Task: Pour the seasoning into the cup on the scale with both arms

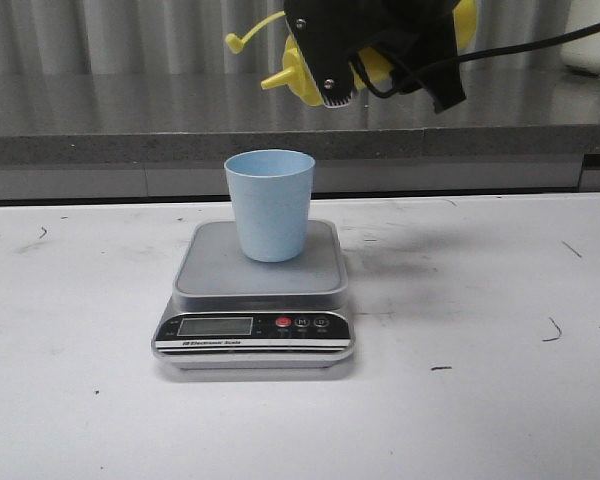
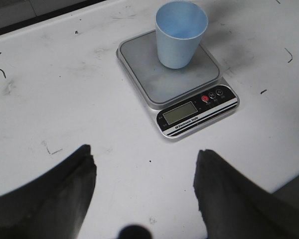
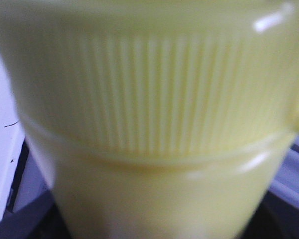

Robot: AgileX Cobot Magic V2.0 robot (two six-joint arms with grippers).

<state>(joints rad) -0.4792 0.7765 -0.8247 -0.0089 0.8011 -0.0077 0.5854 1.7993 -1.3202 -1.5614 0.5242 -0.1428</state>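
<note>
Clearly "Electronic Scale" is printed on the scale [image 1: 253, 325] mid-frame under the cup [image 1: 270, 203], right gripper [image 1: 380, 60] holding the bottle [image 1: 305, 75] at upper centre, left gripper [image 2: 144, 191] wide apart

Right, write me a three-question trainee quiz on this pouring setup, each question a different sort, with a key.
1. True or false: the small pale blue plastic cup stands upright on the grey steel platform of the flat digital scale.
2. Multiple choice: the tall yellow plastic squeeze bottle is (A) lying on the table, (B) held tilted above the cup by the right gripper, (C) standing inside the cup.
3. Fill in: the left gripper hangs over the white table with its jaws ____.

Key: 1 true; 2 B; 3 open.
</note>
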